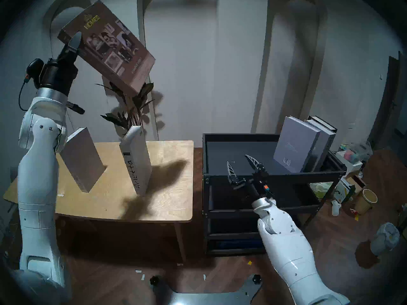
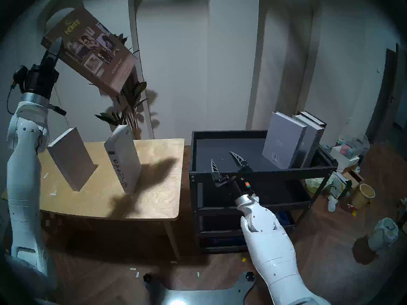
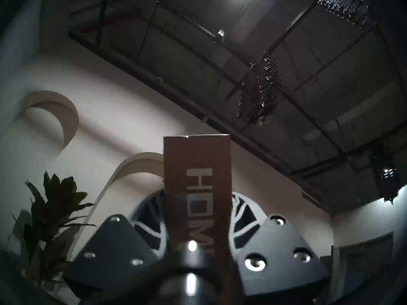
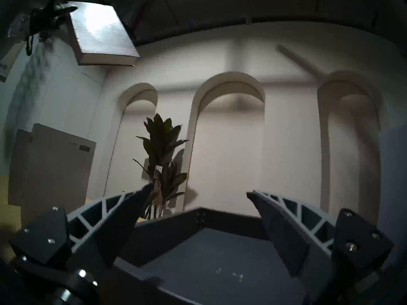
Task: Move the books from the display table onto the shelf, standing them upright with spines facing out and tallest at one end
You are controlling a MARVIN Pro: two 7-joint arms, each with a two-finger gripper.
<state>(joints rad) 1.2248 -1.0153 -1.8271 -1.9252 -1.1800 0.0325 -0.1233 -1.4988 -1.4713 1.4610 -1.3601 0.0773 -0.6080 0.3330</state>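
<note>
My left gripper (image 1: 74, 39) is shut on the brown "HOMES" book (image 1: 110, 47), held tilted high above the display table (image 1: 167, 201); its spine (image 3: 197, 188) shows in the middle of the left wrist view. A grey book (image 1: 82, 159) and the white "Arletta" book (image 1: 136, 161) stand upright on the table. Three books stand at the right end of the black shelf (image 1: 273, 173): two grey (image 1: 295, 144) (image 1: 323, 141) and a black one (image 1: 322, 123). My right gripper (image 1: 237, 159) is open and holds nothing, just over the front edge of the shelf's top tray (image 4: 220, 254).
A potted plant (image 1: 132, 108) stands behind the table against the arched wall. Boxes, a yellow paper bin (image 1: 366, 200) and a stuffed bag (image 1: 385, 238) clutter the floor right of the shelf. A narrow gap separates table and shelf.
</note>
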